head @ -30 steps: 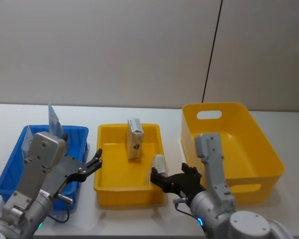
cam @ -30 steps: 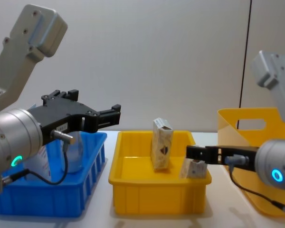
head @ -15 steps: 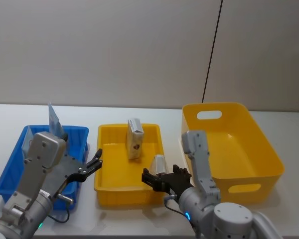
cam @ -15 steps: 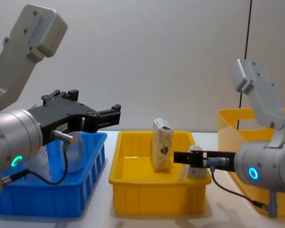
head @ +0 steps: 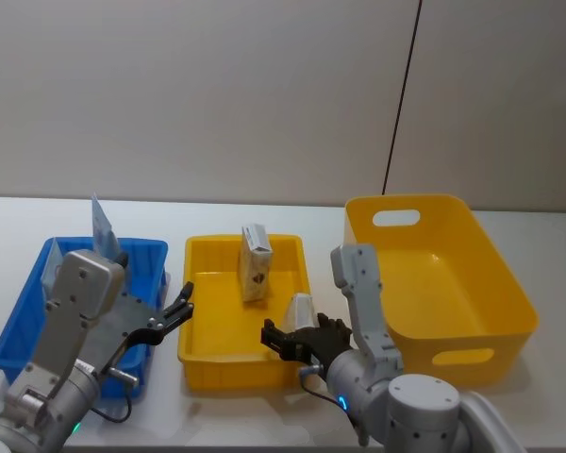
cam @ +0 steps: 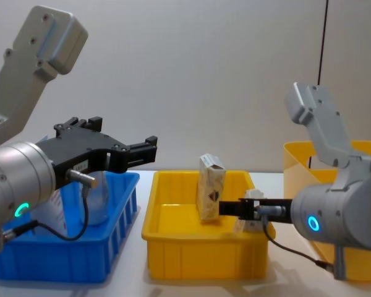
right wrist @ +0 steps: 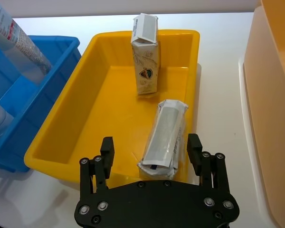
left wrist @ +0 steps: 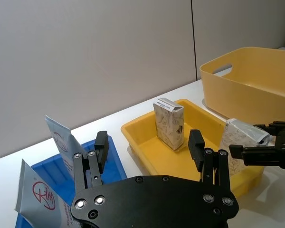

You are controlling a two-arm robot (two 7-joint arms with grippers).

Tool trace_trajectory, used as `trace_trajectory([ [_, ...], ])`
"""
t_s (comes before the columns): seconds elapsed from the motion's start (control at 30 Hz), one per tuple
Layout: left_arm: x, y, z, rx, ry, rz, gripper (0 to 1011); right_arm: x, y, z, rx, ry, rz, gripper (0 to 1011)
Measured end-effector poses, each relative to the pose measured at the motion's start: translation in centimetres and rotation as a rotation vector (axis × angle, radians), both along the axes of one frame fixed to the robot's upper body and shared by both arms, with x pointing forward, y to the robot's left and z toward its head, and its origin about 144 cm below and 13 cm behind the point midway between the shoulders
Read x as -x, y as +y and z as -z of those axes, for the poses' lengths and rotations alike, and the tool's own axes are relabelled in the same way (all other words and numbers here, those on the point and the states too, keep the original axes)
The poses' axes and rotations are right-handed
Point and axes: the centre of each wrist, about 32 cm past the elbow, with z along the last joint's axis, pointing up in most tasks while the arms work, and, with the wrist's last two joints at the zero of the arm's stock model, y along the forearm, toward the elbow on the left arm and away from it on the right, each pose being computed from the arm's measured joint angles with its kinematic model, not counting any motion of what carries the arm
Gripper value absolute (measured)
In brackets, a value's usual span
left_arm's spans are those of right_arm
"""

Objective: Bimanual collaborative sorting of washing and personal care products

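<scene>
Both right gripper [right wrist: 150,141] fingers, spread wide, flank the leaning packet [right wrist: 166,128], seemingly untouched; left gripper [left wrist: 148,137] gapes idle.

No wording can be made out: the squeeze tube [left wrist: 36,198] just beside the left gripper [left wrist: 148,140] carries a red round logo, and the upright cream packet [right wrist: 146,57] ahead of the right gripper [right wrist: 150,141] shows a small dark emblem, its print too fine to read.
</scene>
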Motion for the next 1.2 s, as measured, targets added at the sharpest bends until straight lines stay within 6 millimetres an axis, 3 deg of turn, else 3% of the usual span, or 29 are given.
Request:
trace_trajectory([
  [0.17,0.0,0.0,0.0,0.000,0.000,0.000,1001,-0.2,0.3,0.0,0.003,0.003,-0.003,870],
  [0.7,0.0,0.0,0.0,0.000,0.000,0.000,1002,-1.0,0.8,-0.1,0.038,0.032,0.013,342],
  [1.2,0.0,0.0,0.0,0.000,0.000,0.000,1001,-1.4,1.1,0.0,0.069,0.013,0.033,52],
])
